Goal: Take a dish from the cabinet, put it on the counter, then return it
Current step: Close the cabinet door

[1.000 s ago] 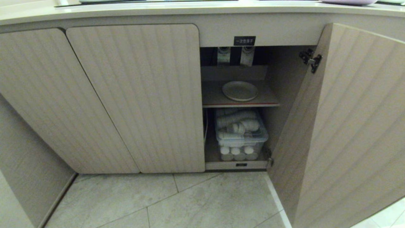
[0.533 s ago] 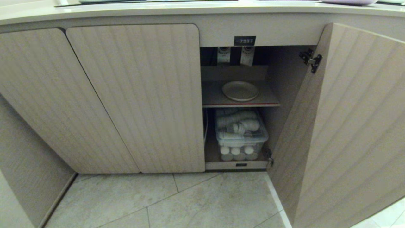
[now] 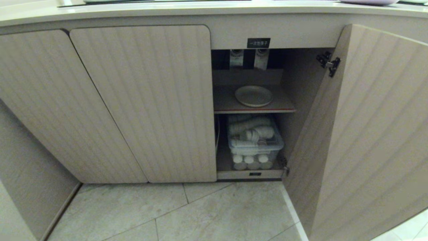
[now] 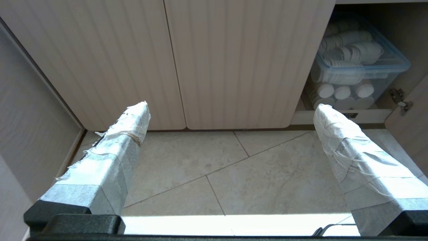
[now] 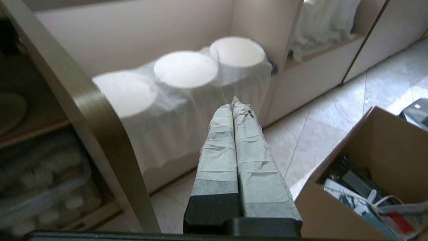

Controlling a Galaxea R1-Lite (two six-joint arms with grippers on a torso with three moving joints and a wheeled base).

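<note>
Our right gripper, pressed closed & empty, sits outside the door edge; dish lies inside cabinet on the shelf, nearer this arm.

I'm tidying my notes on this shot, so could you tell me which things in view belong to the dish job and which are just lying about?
Job:
- dish on the cabinet shelf
- counter
- right gripper, shut, empty

Lying about:
- clear bin of cups
- cardboard box
- draped white items

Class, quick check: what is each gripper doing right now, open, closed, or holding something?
Left gripper: open, holding nothing, above the floor before the cabinet.
Right gripper: closed, holding nothing, beside the open door.
</note>
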